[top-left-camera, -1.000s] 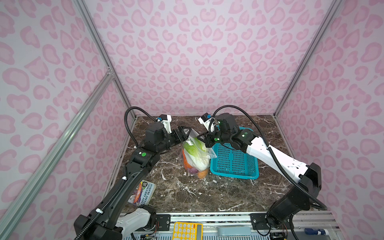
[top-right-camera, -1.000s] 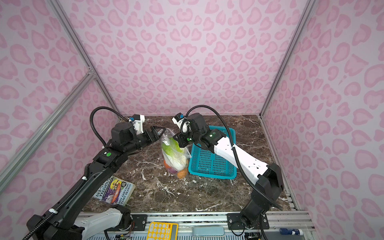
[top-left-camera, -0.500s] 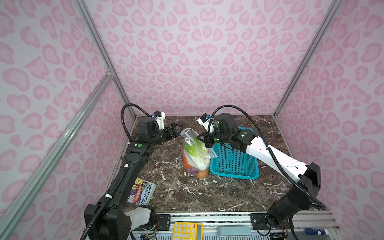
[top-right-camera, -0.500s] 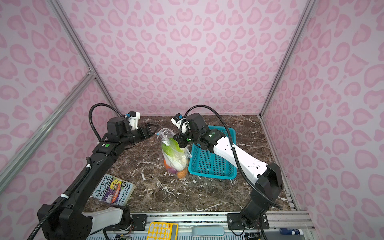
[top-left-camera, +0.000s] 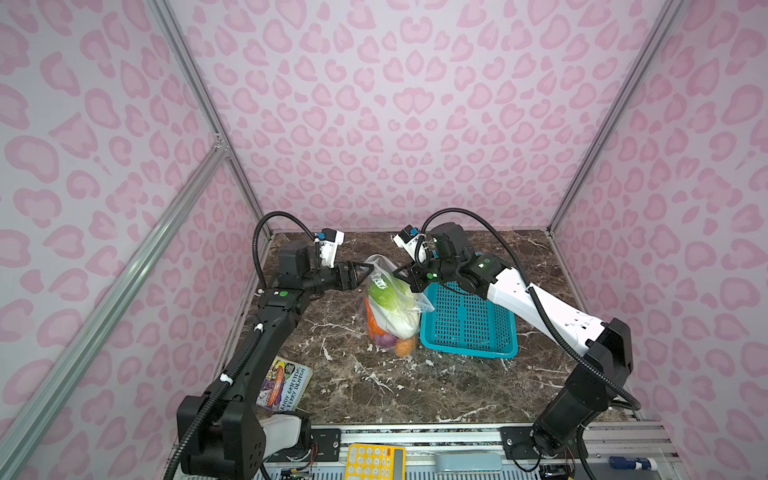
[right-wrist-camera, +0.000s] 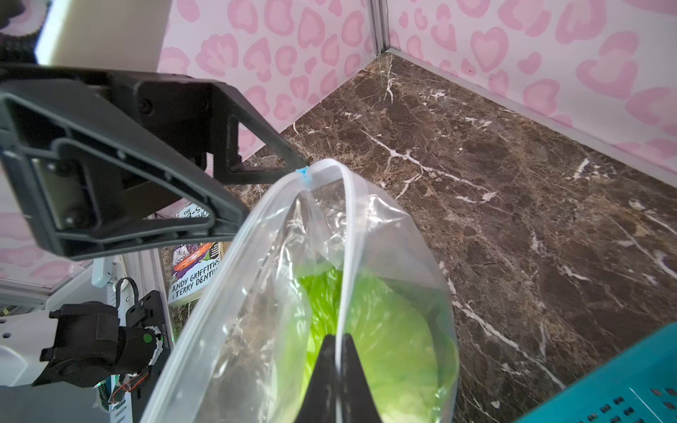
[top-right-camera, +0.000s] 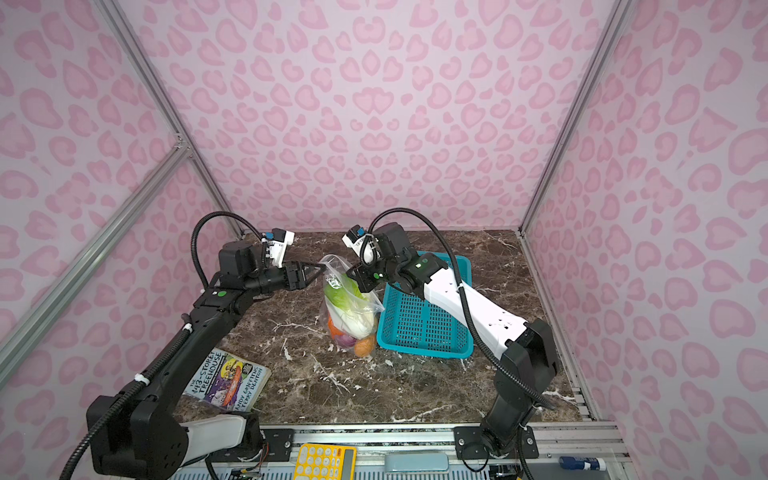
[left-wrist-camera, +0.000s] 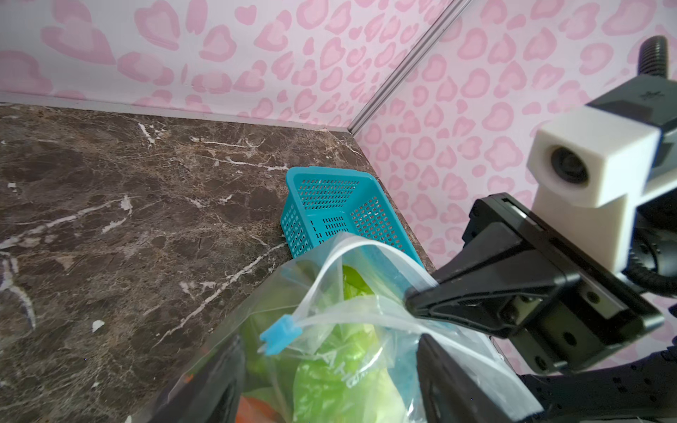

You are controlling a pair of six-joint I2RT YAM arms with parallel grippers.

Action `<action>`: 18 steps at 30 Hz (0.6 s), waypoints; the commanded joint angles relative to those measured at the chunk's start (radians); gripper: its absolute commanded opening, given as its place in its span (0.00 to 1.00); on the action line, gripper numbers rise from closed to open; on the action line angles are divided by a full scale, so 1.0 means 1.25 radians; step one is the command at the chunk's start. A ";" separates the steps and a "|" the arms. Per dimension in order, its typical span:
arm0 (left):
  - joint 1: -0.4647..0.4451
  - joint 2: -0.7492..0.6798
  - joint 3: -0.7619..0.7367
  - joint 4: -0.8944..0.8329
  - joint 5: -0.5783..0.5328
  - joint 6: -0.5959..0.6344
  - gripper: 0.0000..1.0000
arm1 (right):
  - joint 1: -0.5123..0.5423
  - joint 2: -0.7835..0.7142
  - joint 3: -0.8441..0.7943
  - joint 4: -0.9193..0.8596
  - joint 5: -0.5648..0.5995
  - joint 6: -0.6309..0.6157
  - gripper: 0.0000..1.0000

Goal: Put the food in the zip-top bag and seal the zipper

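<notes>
Both top views: one teal basket [top-left-camera: 469,328] sits just beside the bag. One book [top-left-camera: 284,384] lies by my left arm, and one yellow calculator [top-left-camera: 374,461] is at the front rail. One zip-top bag [top-left-camera: 390,307] stands upright mid-table between my two grippers. It holds one cabbage [top-left-camera: 395,309], a purple onion [top-left-camera: 386,340] and an orange piece [top-left-camera: 405,347]. My left gripper [top-left-camera: 365,269] is at the bag's top corner, and my right gripper [top-left-camera: 402,272] is at the opposite corner.

Left wrist view: my fingers [left-wrist-camera: 219,377] are spread wide, straddling the bag's mouth. The single blue slider [left-wrist-camera: 280,335] lies between them. The zipper [left-wrist-camera: 342,244] arches open, and my right gripper's tip clamps the strip further along.

Right wrist view: my right jaws are pressed together, pinching the zipper, with the cabbage right below.
</notes>
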 commanded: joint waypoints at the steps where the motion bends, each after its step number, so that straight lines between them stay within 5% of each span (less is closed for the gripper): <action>1: 0.001 0.024 0.000 0.023 0.021 0.028 0.74 | 0.000 0.004 0.003 -0.001 -0.018 -0.008 0.00; 5: 0.001 0.059 0.004 0.040 0.028 0.008 0.70 | 0.000 -0.004 -0.003 0.004 -0.026 -0.006 0.00; 11: -0.001 0.078 -0.001 0.097 0.049 -0.048 0.52 | 0.000 -0.011 -0.018 0.020 -0.033 0.001 0.00; 14: -0.002 0.081 -0.002 0.119 0.072 -0.073 0.38 | 0.000 -0.010 -0.020 0.022 -0.031 0.003 0.00; 18: -0.003 0.093 0.014 0.118 0.106 -0.093 0.04 | 0.001 -0.011 -0.019 0.018 -0.028 0.006 0.00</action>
